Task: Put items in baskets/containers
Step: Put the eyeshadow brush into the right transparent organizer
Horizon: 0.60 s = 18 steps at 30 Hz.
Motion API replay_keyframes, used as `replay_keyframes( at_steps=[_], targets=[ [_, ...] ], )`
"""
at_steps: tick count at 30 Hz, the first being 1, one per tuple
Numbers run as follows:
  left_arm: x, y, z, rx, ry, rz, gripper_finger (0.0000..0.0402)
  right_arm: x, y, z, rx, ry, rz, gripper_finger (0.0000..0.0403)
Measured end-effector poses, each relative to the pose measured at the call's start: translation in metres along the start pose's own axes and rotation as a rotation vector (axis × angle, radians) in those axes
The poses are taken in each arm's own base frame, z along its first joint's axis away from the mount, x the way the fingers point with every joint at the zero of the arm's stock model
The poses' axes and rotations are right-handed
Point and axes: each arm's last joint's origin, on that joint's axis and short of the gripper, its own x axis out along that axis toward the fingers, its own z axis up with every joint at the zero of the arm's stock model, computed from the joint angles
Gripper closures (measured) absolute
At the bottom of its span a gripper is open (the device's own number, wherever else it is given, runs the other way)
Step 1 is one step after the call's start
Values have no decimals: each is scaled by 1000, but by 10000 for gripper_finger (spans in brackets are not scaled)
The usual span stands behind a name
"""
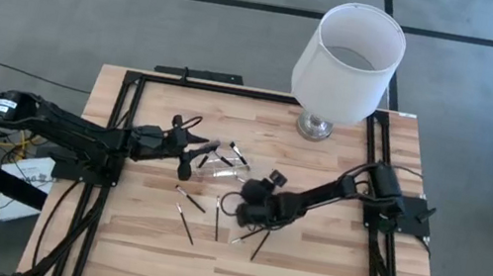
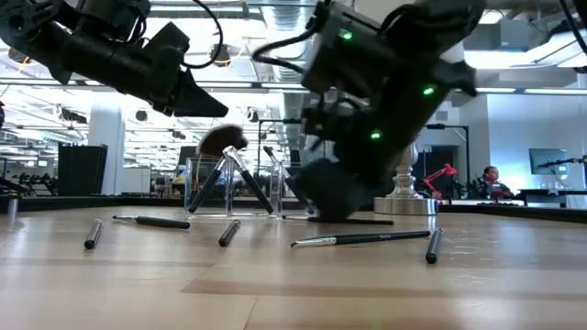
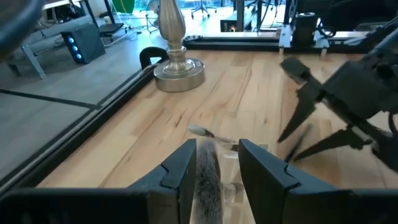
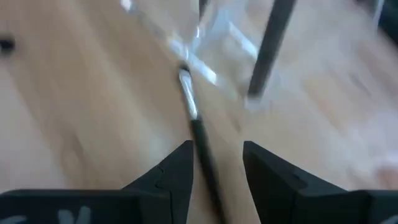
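A small clear container (image 2: pixel 209 188) stands on the wooden table with a few brushes leaning in it, one with a fluffy head (image 2: pixel 223 139). My left gripper (image 3: pixel 217 149) hovers open just above and beside that head (image 3: pixel 208 177), level-pointing. Several thin dark brushes (image 1: pixel 188 199) (image 2: pixel 362 239) lie flat on the table. My right gripper (image 4: pixel 217 149) is low over the table near the container (image 4: pixel 217 37), open and slanting down. One brush (image 4: pixel 198 127) runs between its fingers. The left wrist view shows its two fingers (image 3: pixel 295 121) spread apart. My right gripper has a brush's dark handle (image 4: pixel 208 168) between its two fingers, lying along them with its silver ferrule pointing toward the container. The fingers slant down from the table's right. The picture is blurred, so I cannot tell whether either finger touches the handle.
A white-shaded lamp (image 1: pixel 348 60) on a silver base (image 2: pixel 408 203) stands at the table's far edge, right of centre. A black frame (image 1: pixel 119 117) borders the tabletop. Loose brushes (image 2: pixel 151 221) are scattered in front of the container; the nearest strip of the table is bare wood.
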Motion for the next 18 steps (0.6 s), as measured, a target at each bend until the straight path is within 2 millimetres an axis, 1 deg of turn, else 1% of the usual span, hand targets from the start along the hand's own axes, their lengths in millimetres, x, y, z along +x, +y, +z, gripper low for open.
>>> replay_keyframes(
  at_steps=[2,5,8,10,12,14,16,18],
  targets=[
    [0,0,0,-1,-2,0,284,-10,-2,-5,-21,34,-17,271],
    [0,0,0,0,-1,0,284,-23,-1,-6,12,11,-37,271],
    [0,0,0,-1,-1,0,284,-34,5,-4,69,-43,-14,271],
    [0,0,0,-1,-1,0,284,-37,10,-4,100,-75,10,271],
    [0,0,0,-1,-1,0,284,-36,19,-4,146,-145,10,271],
    [0,0,0,-6,-1,0,284,-30,24,-7,159,-194,12,271],
    [0,0,0,-21,-1,0,284,-20,30,-10,181,-205,52,271],
    [0,0,0,-26,-1,0,284,-13,31,-15,190,-189,74,271]
  ],
)
